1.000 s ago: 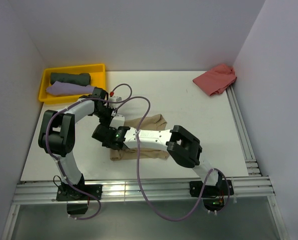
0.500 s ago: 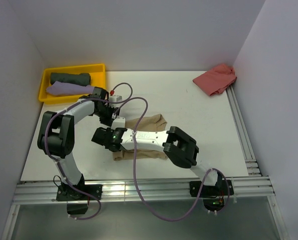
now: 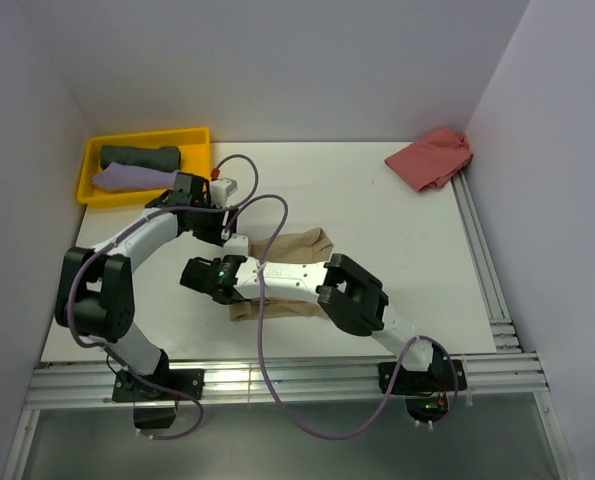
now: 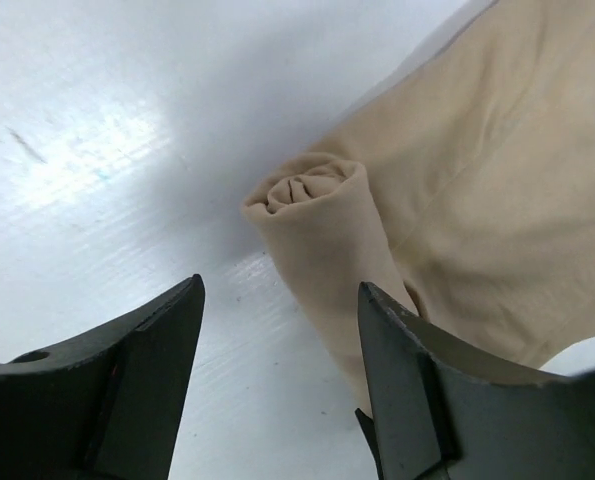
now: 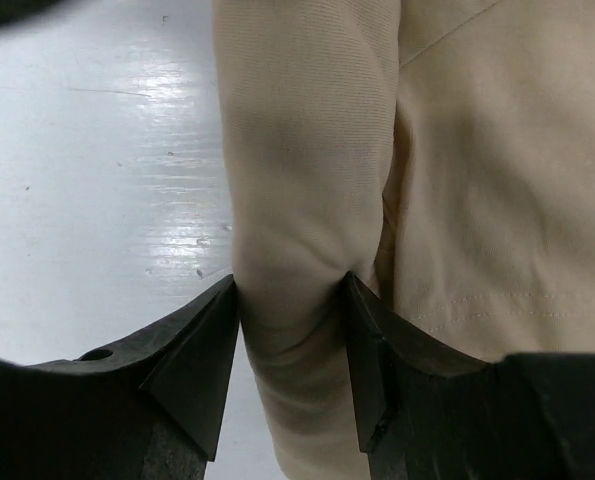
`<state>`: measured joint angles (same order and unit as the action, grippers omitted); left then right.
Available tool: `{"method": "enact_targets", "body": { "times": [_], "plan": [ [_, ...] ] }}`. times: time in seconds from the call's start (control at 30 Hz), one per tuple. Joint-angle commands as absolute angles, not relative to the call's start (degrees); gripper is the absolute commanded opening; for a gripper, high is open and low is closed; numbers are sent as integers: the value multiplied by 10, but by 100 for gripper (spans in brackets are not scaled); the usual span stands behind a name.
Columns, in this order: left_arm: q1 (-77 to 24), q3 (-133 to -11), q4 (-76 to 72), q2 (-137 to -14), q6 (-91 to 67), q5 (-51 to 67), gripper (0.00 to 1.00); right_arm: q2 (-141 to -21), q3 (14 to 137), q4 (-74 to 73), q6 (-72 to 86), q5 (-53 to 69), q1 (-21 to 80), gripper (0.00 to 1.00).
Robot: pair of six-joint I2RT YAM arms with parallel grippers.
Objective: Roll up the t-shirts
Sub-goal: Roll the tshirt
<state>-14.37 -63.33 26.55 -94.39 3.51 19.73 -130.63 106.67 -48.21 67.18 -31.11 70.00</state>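
The tan-beige t-shirt [image 3: 297, 245] lies mid-table, its left side rolled into a tube. My right gripper [image 3: 205, 280] is closing on that tube; in the right wrist view the fingers [image 5: 290, 285] straddle the roll [image 5: 307, 150]. My left gripper [image 3: 229, 232] is open just beyond the roll's far end. In the left wrist view the spiral end of the roll [image 4: 312, 195] lies ahead of the open fingers [image 4: 279, 290]. The right finger is close beside the cloth. A salmon-pink shirt [image 3: 432, 158] lies crumpled at the far right.
A yellow bin [image 3: 87, 185] at the far left holds a dark green roll [image 3: 142, 157] and a lavender roll [image 3: 132, 178]. White walls enclose the table on three sides. A metal rail [image 3: 482, 260] runs along the right edge.
My left arm's elbow has swung out to the left and its gripper has shifted slightly. My right gripper has edged down and to the right, now closing on the roll.
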Motion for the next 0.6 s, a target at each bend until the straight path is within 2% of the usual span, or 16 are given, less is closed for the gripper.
{"method": "enact_targets", "body": {
  "times": [0.0, 0.23, 0.27, 0.33, 0.43, 0.57],
  "plan": [
    [-139, -614, 195, -880, 22, 185, 69, -1321, 1063, -501, 677, -305, 702, 52],
    [-91, -553, 115, -794, 13, 200, 71, -1261, 954, -388, 660, -256, 688, 37],
    [-87, -546, 104, -776, 14, 201, 71, -1247, 934, -331, 650, -233, 686, 32],
    [-77, -522, 76, -759, 13, 207, 72, -1204, 860, -263, 642, -203, 680, 28],
    [-65, -500, 48, -743, 4, 210, 74, -1153, 769, -143, 644, -147, 661, 14],
    [-49, -489, 34, -757, -25, 235, 79, -1107, 670, -2, 654, -72, 637, 12]
  ]
}}
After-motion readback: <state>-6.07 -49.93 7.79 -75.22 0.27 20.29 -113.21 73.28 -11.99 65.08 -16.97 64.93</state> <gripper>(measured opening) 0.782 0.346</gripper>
